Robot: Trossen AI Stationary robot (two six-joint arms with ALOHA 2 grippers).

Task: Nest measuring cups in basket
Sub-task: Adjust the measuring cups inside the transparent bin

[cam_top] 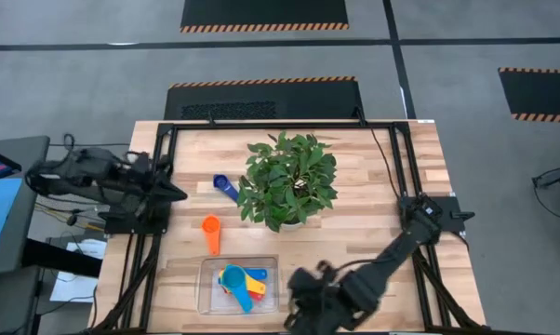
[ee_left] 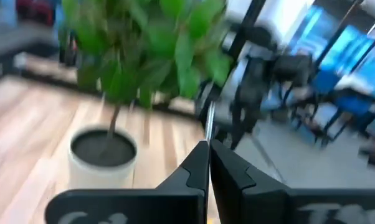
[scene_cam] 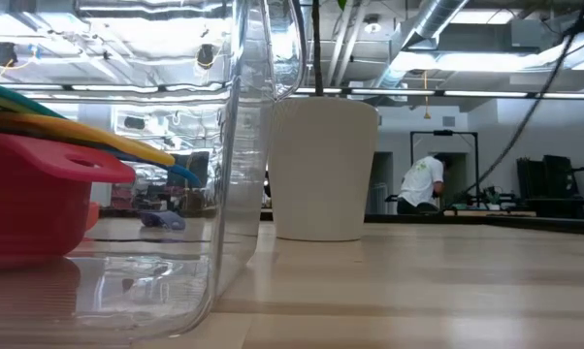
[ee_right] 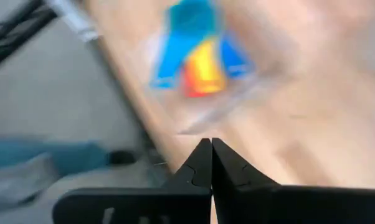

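A: Item one, nearest the front edge: right gripper [cam_top: 303, 312], fingertips pressed together, holding nothing. It hangs at the table's front, just at 3 o'clock of the basket [cam_top: 206, 290].

B: Basket contents?

A: A nested stack of measuring cups [cam_top: 237, 282]: light blue on top, with yellow, red and darker blue handles fanning toward 3 o'clock. The low view shows the red cup [scene_cam: 30, 199] at the bottom, against the clear wall.

B: Cups outside the basket?

A: Two. Orange cup [cam_top: 210, 227], loose on the wood at 12 o'clock of the basket and apart from it; bowl on the far side, handle running back toward 6 o'clock, so its long axis points at the basket. Beyond it, a blue cup [cam_top: 224, 184], just beside the potted plant [cam_top: 287, 177] at the plant's 9 o'clock, handle slanting toward 4 o'clock.

B: Left gripper?

A: Left gripper [cam_top: 173, 193], fingers fully shut, empty, at the table's left side. The blue cup lies near it at its 3 o'clock; the orange cup at about its 4 o'clock.

B: Which arm is nearer the loose cups?

A: By judgement, the left, for both. The right sits beside the basket, and the orange cup lies at roughly its 11 o'clock, across the basket's corner.

B: Bearing for the next pick?

A: Probably left arm to either cup, then a carry toward 6 o'clock.
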